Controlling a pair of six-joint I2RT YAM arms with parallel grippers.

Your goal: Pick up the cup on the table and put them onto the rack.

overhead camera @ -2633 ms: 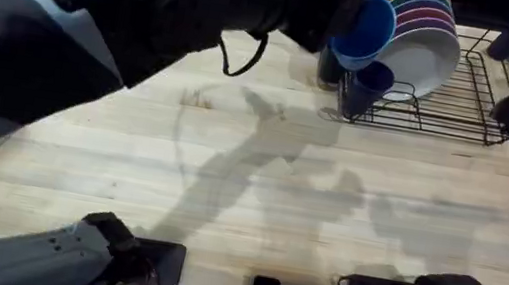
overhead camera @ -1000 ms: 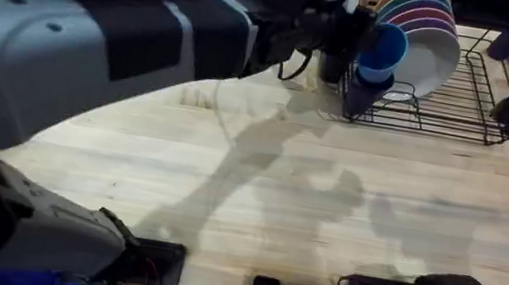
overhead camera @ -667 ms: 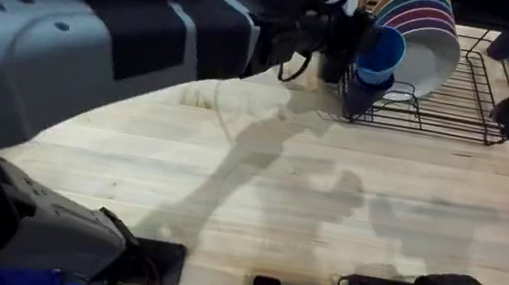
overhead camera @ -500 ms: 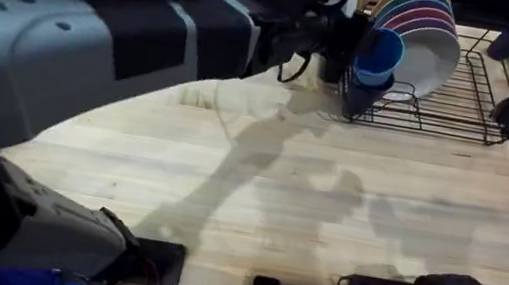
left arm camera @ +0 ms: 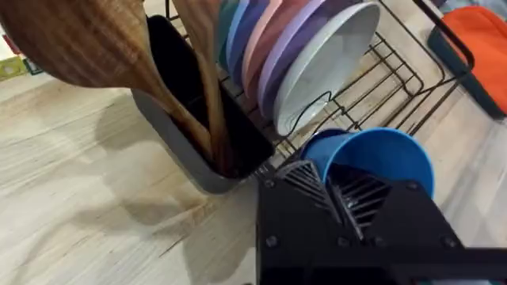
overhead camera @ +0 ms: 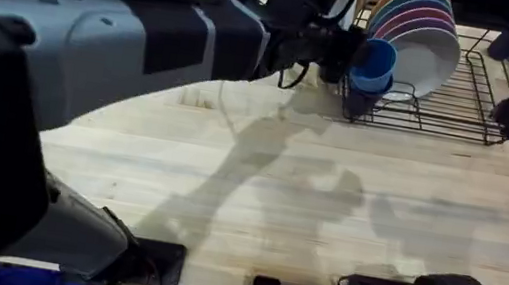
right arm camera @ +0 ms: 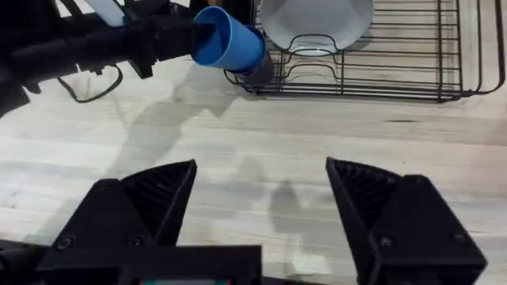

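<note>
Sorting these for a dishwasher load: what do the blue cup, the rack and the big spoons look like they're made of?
Blue cup: probably plastic, with an even, matte colour and thin wall. Rack: thin black wire, likely coated metal. Spoons: wood, brown with visible grain, standing in a dark holder that looks like plastic, though that's less certain.

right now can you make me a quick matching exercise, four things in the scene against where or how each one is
Things:
1. blue cup
2. wooden spoons
3. white plate
4. right tool

States:
a. open over bare wooden table
b. standing on edge in the rack, front of the coloured row
c. held in the left tool at the rack's corner
d. upright in a dark holder beside the rack

Pairs: 1-c, 2-d, 3-b, 4-a
</note>
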